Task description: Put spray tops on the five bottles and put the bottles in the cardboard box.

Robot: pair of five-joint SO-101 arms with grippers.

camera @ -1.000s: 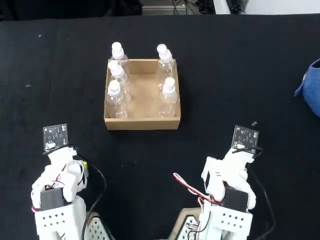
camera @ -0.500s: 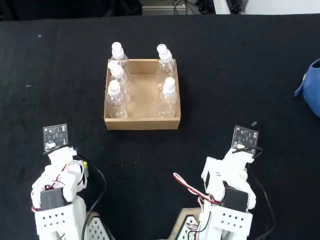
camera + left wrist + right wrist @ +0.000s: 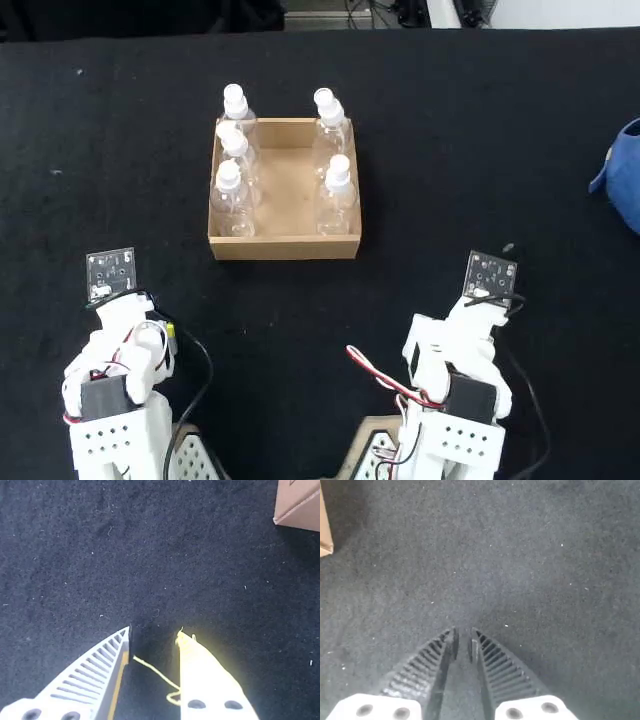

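The cardboard box (image 3: 285, 246) sits mid-table. Five clear bottles with white spray tops stand upright in it: three down its left side (image 3: 235, 106) (image 3: 233, 146) (image 3: 230, 186) and two down its right side (image 3: 328, 112) (image 3: 338, 182). Both arms rest folded at the near edge, well short of the box. My left arm (image 3: 118, 345) is at the near left. Its gripper (image 3: 153, 631) hangs slightly open over bare black cloth, holding nothing. My right arm (image 3: 465, 345) is at the near right. Its gripper (image 3: 462, 632) is shut and empty.
Black cloth covers the whole table. A blue object (image 3: 625, 185) lies at the right edge. A corner of the box (image 3: 300, 505) is in the left wrist view, and the right wrist view catches a sliver of the box (image 3: 324, 525).
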